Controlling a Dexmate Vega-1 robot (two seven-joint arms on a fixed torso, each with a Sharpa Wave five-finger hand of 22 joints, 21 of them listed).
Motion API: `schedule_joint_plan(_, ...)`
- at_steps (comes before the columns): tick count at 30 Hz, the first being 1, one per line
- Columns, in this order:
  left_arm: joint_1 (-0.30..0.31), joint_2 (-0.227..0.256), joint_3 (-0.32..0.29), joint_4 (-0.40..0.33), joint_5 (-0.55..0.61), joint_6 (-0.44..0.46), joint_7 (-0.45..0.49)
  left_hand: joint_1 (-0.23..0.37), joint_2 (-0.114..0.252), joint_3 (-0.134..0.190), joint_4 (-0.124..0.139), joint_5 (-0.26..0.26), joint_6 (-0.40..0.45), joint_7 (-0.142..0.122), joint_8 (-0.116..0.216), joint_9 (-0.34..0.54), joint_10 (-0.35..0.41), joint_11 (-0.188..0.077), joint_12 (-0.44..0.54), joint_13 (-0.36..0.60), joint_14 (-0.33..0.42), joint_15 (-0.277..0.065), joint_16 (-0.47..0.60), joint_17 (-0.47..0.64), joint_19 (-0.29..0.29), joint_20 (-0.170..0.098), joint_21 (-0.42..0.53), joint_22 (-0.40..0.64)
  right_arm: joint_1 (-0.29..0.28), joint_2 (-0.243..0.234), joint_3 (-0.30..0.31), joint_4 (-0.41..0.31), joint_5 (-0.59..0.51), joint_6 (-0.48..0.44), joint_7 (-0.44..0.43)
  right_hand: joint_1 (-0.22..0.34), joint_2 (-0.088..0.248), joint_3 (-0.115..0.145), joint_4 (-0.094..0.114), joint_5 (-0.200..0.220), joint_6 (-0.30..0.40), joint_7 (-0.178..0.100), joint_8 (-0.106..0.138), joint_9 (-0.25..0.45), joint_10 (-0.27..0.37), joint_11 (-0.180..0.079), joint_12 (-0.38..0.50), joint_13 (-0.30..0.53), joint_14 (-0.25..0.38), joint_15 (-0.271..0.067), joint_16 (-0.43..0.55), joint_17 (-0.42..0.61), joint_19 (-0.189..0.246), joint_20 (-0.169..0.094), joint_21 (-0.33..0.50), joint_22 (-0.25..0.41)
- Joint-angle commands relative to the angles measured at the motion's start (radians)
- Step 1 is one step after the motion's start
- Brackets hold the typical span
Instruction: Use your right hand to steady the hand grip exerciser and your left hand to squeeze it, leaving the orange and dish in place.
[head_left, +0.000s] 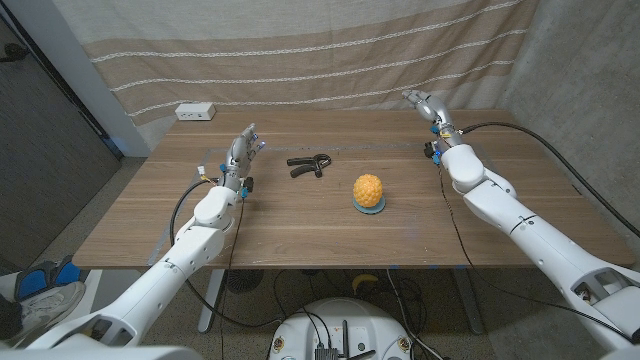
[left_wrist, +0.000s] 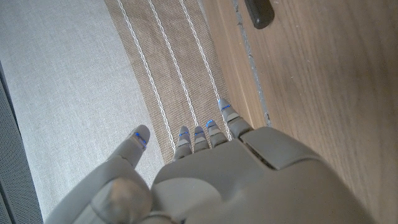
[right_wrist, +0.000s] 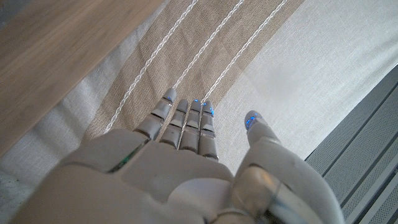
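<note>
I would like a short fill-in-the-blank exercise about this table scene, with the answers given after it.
1. The orange sits on a small blue ____.
2. The hand grip exerciser lies between the orange and the robot's ____ hand.
3. The right hand holds ____.
4. The white box is at the table's ____ edge.

Answers: dish; left; nothing; far

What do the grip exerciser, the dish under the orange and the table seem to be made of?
Grip exerciser: matte black handles, probably foam or rubber over a spring; too small to be sure. Dish: smooth blue-grey rim, possibly plastic or glazed ceramic; mostly hidden by the orange. Table: wood or wood-look laminate, with visible brown grain and a low sheen.
</note>
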Motion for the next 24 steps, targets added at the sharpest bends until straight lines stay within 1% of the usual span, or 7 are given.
schedule_joint_plan(1,0.011,0.002,-0.003,-0.01,0.0,-0.002,0.003,-0.01,0.011,0.002,-0.004,-0.003,0.011,0.002,0.005,0.003,0.009,-0.001,0.007,0.005,0.008,0.001,0.0,0.002,0.008,0.0,0.004,0.003,0.021,-0.014,-0.022,-0.035,-0.053,-0.043,0.015,-0.002,0.007,0.008,-0.002,0.007,0.013,0.002,0.006,0.005,0.009,-0.004,0.009,0.002,0.012,-0.003,0.01,0.004,0.008,-0.005,-0.004,0.005)
schedule_joint_plan(14,0.014,0.005,-0.004,-0.015,-0.001,-0.003,-0.001,-0.013,0.012,0.003,-0.007,-0.003,0.012,0.001,0.004,0.003,0.009,-0.002,0.005,0.005,0.009,0.0,-0.001,0.002,0.009,0.0,0.002,0.003,0.05,-0.029,-0.052,-0.077,-0.111,-0.101,0.042,-0.003,0.007,0.011,-0.003,0.01,0.023,0.0,0.007,0.006,0.014,-0.008,0.01,0.004,0.016,-0.012,0.016,0.009,0.011,-0.006,-0.005,0.006)
schedule_joint_plan(21,0.017,0.005,-0.002,-0.02,0.001,-0.003,-0.001,-0.014,0.012,0.003,-0.009,-0.003,0.013,0.001,0.003,0.003,0.009,0.0,0.004,0.005,0.008,0.001,-0.002,0.002,0.009,-0.001,0.002,0.004,0.067,-0.043,-0.071,-0.109,-0.145,-0.152,0.066,-0.004,0.007,0.012,-0.004,0.011,0.025,-0.003,0.006,0.006,0.012,-0.012,0.008,0.005,0.018,-0.013,0.019,0.012,0.011,-0.006,-0.006,0.006)
schedule_joint_plan(24,0.018,0.006,-0.001,-0.021,0.003,-0.005,-0.002,-0.014,0.012,0.003,-0.01,-0.003,0.013,0.001,0.003,0.004,0.009,0.001,0.004,0.005,0.008,0.0,-0.003,0.002,0.01,-0.001,0.001,0.004,0.079,-0.046,-0.081,-0.124,-0.16,-0.189,0.079,-0.004,0.007,0.012,-0.004,0.012,0.026,-0.004,0.006,0.006,0.011,-0.013,0.007,0.005,0.019,-0.016,0.02,0.013,0.013,-0.006,-0.006,0.006)
